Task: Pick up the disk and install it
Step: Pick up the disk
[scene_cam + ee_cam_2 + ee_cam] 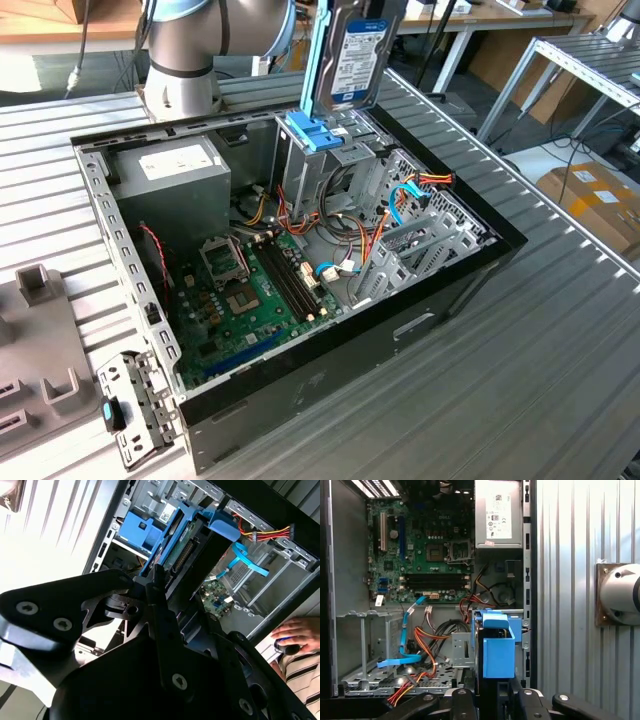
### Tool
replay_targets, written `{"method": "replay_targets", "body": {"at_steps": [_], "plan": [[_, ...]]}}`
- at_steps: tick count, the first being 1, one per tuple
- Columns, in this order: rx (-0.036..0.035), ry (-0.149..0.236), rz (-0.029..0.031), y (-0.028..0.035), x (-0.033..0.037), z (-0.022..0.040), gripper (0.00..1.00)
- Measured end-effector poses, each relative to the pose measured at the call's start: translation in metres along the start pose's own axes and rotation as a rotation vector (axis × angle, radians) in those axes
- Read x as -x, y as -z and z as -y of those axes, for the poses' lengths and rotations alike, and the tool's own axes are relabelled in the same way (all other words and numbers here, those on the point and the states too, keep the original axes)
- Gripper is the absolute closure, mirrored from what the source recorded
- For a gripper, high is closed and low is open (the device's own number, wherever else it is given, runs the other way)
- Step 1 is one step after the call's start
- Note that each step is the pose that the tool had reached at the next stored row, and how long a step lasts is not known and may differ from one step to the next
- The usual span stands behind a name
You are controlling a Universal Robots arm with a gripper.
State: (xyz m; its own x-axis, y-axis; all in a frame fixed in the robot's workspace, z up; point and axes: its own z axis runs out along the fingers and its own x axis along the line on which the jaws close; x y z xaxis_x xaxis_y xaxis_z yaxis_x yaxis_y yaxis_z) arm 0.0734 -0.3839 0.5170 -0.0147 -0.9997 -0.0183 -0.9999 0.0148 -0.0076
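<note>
The disk (352,50), a grey drive with a pale label in a light-blue carrier, hangs upright over the back of the open computer case (400,330). Its lower end is just above the drive cage, right by the darker-blue latch (313,132). In the second wrist view the disk (182,555) is edge-on, showing its green board and connector. My gripper (495,697) is shut on the disk (497,652), one black finger on each side, looking down into the case.
Inside the case lie the grey power-supply box (170,165), the green motherboard (250,290) and loose orange and blue cables (395,205). The arm's base (185,50) stands behind the case. Grey fixtures (40,290) and a metal bracket (135,405) sit at the exterior view's left. A person's hand (295,632) rests beyond the case.
</note>
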Motion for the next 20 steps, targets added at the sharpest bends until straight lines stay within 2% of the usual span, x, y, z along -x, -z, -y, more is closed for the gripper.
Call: {"method": "replay_targets", "body": {"at_steps": [20], "plan": [[0.0000, 0.000, 0.0000, 0.0007, -0.0353, 0.0005, 0.65]]}}
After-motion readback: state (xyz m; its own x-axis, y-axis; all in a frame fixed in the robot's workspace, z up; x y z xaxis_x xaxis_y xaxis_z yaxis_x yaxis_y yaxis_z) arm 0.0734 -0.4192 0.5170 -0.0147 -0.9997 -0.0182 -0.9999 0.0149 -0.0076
